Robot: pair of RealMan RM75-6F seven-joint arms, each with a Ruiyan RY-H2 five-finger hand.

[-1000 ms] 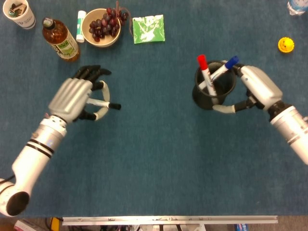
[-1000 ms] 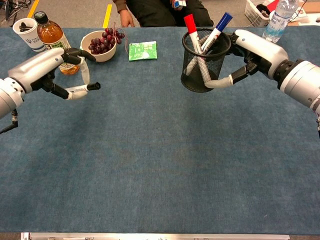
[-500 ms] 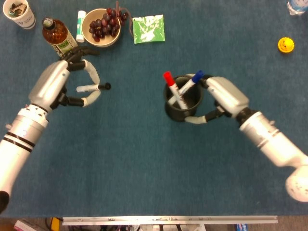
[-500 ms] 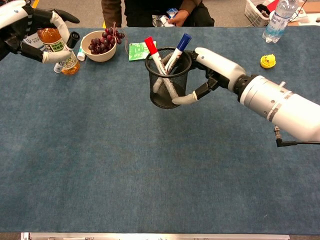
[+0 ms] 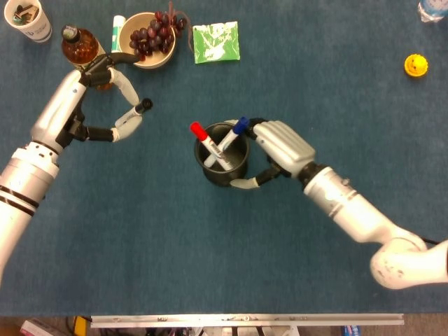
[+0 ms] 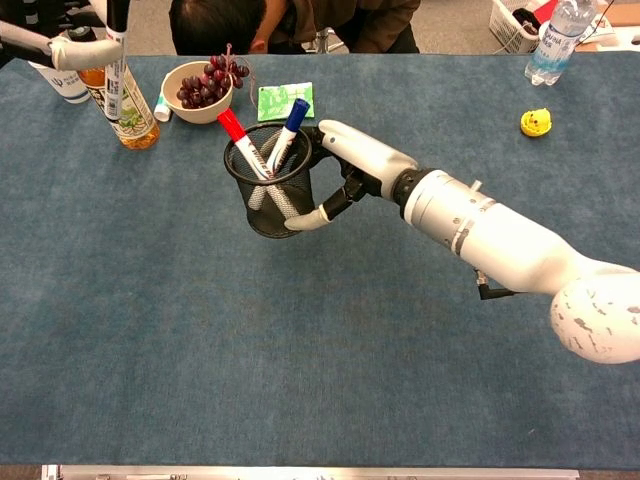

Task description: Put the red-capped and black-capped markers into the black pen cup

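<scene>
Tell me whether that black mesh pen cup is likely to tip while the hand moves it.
Possibly. The pen cup looks like light wire mesh, and the two markers lean past its rim, raising the weight. The right hand wraps its side, which should steady it.
</scene>
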